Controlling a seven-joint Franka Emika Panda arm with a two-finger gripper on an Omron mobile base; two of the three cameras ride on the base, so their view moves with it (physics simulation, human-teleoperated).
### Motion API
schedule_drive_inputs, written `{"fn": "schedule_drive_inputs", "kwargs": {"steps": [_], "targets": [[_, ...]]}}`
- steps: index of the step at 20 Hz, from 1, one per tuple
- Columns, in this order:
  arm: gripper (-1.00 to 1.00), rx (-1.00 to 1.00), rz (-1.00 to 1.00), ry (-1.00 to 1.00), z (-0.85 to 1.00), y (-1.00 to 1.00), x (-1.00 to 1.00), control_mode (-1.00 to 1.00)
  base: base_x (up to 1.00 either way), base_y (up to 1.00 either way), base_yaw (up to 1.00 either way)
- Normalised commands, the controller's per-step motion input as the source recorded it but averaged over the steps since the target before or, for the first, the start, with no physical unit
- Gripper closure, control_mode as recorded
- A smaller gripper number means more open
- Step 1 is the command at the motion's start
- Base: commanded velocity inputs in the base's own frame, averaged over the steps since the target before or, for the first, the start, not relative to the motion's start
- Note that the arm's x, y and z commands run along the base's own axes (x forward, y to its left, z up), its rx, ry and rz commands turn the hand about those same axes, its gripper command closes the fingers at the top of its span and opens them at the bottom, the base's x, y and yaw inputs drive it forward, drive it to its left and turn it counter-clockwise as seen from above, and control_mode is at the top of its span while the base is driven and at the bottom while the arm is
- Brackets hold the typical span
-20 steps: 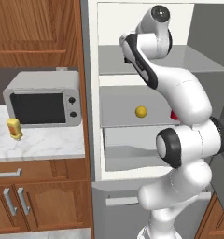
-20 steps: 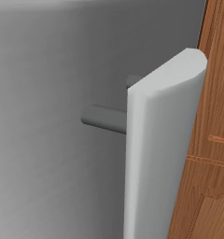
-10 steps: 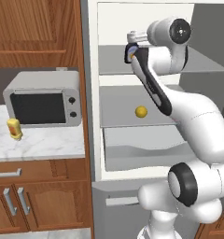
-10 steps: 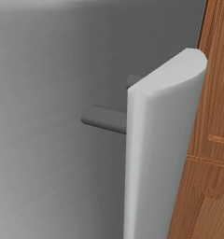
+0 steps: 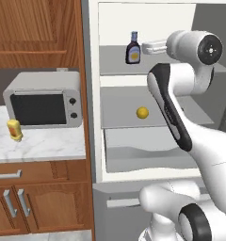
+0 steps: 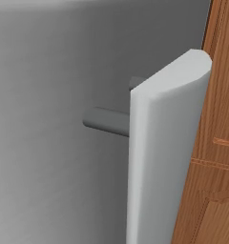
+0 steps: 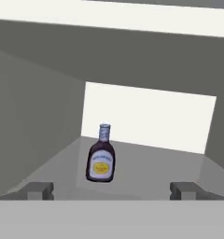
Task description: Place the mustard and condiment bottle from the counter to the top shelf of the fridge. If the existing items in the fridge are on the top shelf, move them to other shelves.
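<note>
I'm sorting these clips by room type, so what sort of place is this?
A simulated home kitchen, by the look of it: an open fridge with a condiment bottle on its top shelf, a microwave on a marble counter, and wooden cabinets.

The dark brown bottle with a blue cap stands upright on the top shelf of the open white-framed fridge. The round yellow ball lies on the shelf below. Left of the fridge, the yellow squeeze bottle stands on the white marble surface, before the silver microwave.
</note>
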Motion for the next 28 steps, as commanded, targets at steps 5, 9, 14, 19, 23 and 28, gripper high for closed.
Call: {"fn": "schedule_drive_inputs", "kwargs": {"steps": [5, 9, 14, 19, 23, 28], "targets": [[-1.0, 0.0, 0.0, 0.12, -0.14, 0.0, -1.0, -1.0, 0.0, 0.0, 0.0], [-1.0, 0.0, 0.0, 0.24, -0.55, -0.02, -1.0, -1.0, 0.0, 0.0, 0.0], [-1.0, 0.0, 0.0, 0.33, -0.7, -0.01, -1.0, -1.0, 0.0, 0.0, 0.0], [-1.0, 0.0, 0.0, 0.22, -0.26, 0.0, -0.45, -1.0, 0.0, 0.0, 0.0], [-1.0, 0.0, 0.0, 0.0, 0.0, 0.0, -0.04, 1.0, -0.7, 0.34, 0.0], [-1.0, 0.0, 0.0, 0.0, 0.0, 0.0, 0.0, 1.0, -0.93, 0.96, 0.0]]}}
